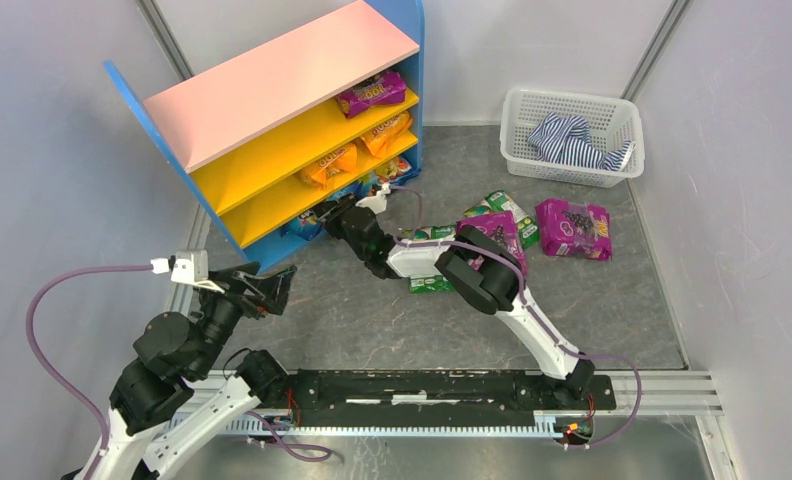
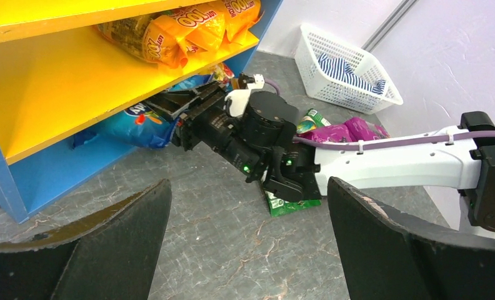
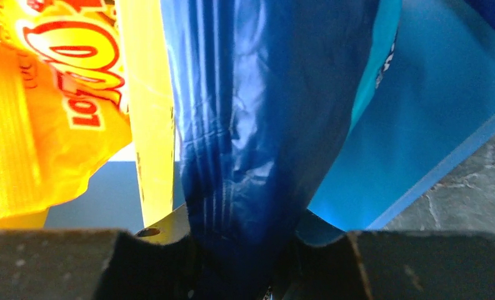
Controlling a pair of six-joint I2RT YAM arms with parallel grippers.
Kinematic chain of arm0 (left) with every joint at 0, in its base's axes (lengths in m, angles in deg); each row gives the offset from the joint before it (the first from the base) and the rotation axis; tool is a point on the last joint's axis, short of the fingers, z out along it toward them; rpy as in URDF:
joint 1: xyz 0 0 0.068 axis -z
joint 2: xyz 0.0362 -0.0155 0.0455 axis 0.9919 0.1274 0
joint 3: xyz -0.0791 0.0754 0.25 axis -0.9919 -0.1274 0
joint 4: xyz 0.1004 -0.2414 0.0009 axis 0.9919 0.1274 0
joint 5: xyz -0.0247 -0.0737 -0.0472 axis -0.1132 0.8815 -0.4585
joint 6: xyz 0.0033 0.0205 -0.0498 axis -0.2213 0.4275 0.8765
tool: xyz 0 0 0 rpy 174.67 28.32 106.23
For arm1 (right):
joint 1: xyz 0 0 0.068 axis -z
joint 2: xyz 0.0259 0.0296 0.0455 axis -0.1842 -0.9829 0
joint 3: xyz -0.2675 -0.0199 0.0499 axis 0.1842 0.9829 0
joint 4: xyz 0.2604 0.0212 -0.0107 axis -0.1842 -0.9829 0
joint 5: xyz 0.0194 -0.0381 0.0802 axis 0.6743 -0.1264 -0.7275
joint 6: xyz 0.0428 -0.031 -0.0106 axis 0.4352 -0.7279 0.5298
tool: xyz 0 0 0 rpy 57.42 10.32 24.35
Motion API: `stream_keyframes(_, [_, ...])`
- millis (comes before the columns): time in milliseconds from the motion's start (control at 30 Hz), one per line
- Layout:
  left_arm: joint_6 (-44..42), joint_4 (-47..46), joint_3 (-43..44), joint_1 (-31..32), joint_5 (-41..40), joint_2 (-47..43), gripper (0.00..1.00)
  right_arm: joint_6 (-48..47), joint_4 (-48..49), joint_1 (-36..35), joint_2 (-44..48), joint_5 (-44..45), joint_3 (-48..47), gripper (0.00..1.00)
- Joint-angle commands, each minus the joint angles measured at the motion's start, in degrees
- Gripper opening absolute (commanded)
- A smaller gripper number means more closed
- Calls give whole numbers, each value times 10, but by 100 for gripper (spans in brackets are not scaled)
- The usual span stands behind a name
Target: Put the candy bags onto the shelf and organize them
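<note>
The shelf (image 1: pixel 272 85) stands at the back left, with blue sides, a pink top and yellow boards. A purple candy bag (image 1: pixel 372 95) and orange bags (image 1: pixel 330 165) lie on its boards. My right gripper (image 1: pixel 317 215) reaches into the bottom compartment, shut on a shiny blue candy bag (image 3: pixel 257 125), which lies partly inside (image 2: pixel 129 125). More purple bags (image 1: pixel 572 228) and green bags (image 1: pixel 512 212) lie on the floor; one green bag (image 2: pixel 289 205) sits under the right arm. Near the shelf's front corner my left gripper (image 1: pixel 277 285) stands open and empty (image 2: pixel 248 187).
A white mesh basket (image 1: pixel 517 110) holding a striped blue-white cloth (image 1: pixel 572 140) stands at the back right. White walls close in both sides. The right arm (image 1: pixel 492 280) stretches across the middle of the grey marbled floor.
</note>
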Motion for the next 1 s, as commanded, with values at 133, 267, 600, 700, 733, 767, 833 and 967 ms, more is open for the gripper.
stream_keyframes(133, [-10, -18, -1, 0, -29, -9, 100, 8, -80, -17, -38, 60, -146, 17])
stream_keyframes(267, [-7, -17, -2, 0, -37, -19, 100, -4, -98, -22, -27, 33, -124, 34])
stream_keyframes(600, [-3, -13, -2, 0, -38, -23, 100, -55, -86, -34, 70, -76, 12, 71])
stream_keyframes(700, [-4, -13, -3, 0, -37, -20, 100, -74, -83, -41, 90, -90, 36, 75])
stream_keyframes(733, [-4, -13, -3, 0, -36, -17, 100, -78, -81, -43, 96, -92, 43, 75])
stream_keyframes(767, [-4, -13, -3, -1, -36, -15, 100, -79, -80, -45, 99, -94, 48, 75])
stream_keyframes(833, [-4, -12, -2, 0, -36, -12, 100, -71, -75, -47, 97, -101, 53, 74])
stream_keyframes(967, [-3, -12, -2, 0, -40, -15, 100, -38, -47, -47, 78, -98, 56, 44])
